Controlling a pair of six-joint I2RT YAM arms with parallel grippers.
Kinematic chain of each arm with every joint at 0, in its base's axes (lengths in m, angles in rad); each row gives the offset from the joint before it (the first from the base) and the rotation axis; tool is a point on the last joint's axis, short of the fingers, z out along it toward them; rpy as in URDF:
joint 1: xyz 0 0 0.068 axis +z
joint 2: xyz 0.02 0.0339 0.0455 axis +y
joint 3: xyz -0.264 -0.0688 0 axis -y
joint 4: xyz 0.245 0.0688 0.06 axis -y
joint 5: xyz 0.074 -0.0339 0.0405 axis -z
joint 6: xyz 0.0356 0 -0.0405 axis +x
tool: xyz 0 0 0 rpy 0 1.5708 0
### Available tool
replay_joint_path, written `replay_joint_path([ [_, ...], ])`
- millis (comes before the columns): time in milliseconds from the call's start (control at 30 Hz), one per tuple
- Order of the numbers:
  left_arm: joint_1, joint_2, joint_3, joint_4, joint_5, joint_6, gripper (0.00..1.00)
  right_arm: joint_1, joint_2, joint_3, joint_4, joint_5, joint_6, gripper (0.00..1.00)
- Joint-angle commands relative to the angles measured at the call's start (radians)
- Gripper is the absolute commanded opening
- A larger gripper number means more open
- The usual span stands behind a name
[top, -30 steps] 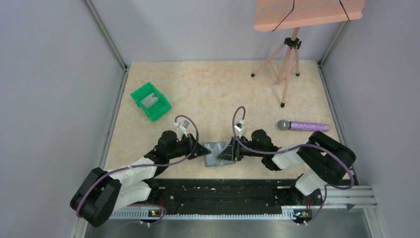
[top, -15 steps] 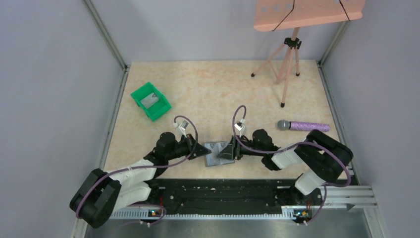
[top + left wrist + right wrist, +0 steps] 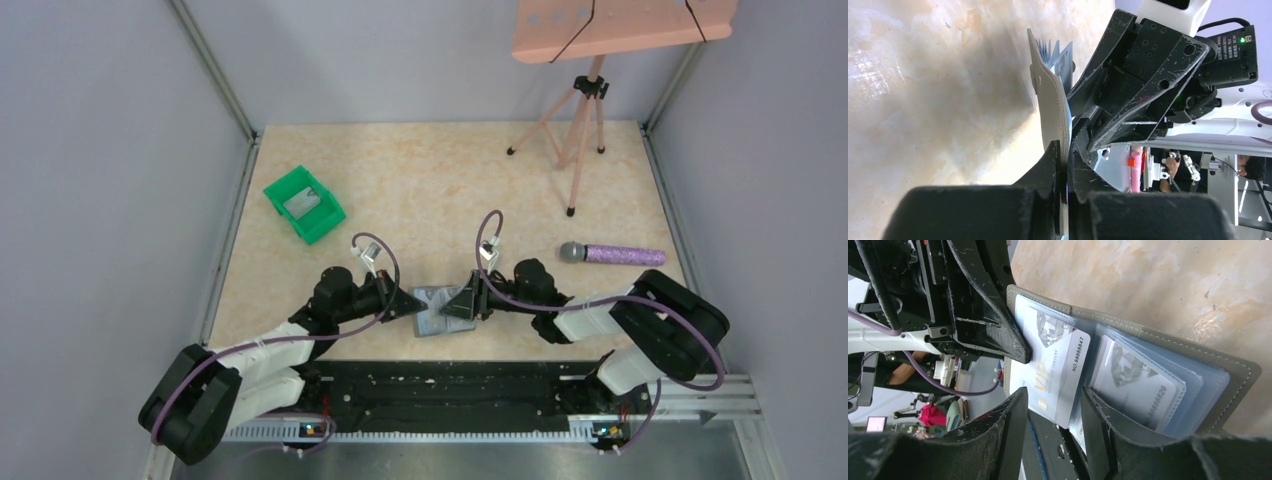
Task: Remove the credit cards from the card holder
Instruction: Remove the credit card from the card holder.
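The grey card holder (image 3: 436,310) is held open in the air near the table's front edge, between both grippers. My left gripper (image 3: 417,305) is shut on the holder's left flap (image 3: 1050,100), seen edge-on in the left wrist view, where the gripper (image 3: 1066,150) pinches its rim. My right gripper (image 3: 463,303) is open. In the right wrist view its fingers (image 3: 1053,412) stand on either side of the end of a silver VIP card (image 3: 1053,367) that sticks out of its sleeve. A second card (image 3: 1135,382) sits inside a clear sleeve of the holder (image 3: 1198,357).
A green bin (image 3: 305,203) with a grey card in it stands at the back left. A microphone with a purple handle (image 3: 612,254) lies to the right. A pink tripod stand (image 3: 580,130) is at the back right. Walls enclose the table.
Both arms have shifted only slightly. The right gripper has edged a little away from the holder; the holder stays held by the left gripper.
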Motion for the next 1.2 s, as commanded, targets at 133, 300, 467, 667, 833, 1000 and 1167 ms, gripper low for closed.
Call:
replay_joint_path([
  [133,-0.004,-0.020,0.000,0.169,0.049,-0.050,0.00,-0.011,0.028,-0.005,0.091,-0.028,0.002,0.43],
  [300,-0.003,-0.019,-0.003,0.182,0.053,-0.053,0.00,-0.011,0.062,-0.011,0.150,-0.047,0.026,0.43],
  [467,-0.004,-0.015,-0.007,0.185,0.051,-0.051,0.00,-0.013,0.060,-0.017,0.183,-0.055,0.036,0.33],
  [667,-0.003,0.002,0.001,0.161,0.047,-0.040,0.00,-0.021,0.055,-0.041,0.255,-0.071,0.071,0.03],
  [833,-0.001,0.019,0.022,0.089,0.024,-0.018,0.02,-0.032,0.039,-0.058,0.251,-0.068,0.071,0.00],
  [1000,0.001,0.034,0.027,0.094,0.026,-0.020,0.00,-0.065,0.017,-0.083,0.242,-0.067,0.077,0.00],
  [1167,0.003,0.048,0.048,0.064,0.033,0.001,0.00,-0.083,-0.034,-0.106,0.186,-0.059,0.061,0.00],
])
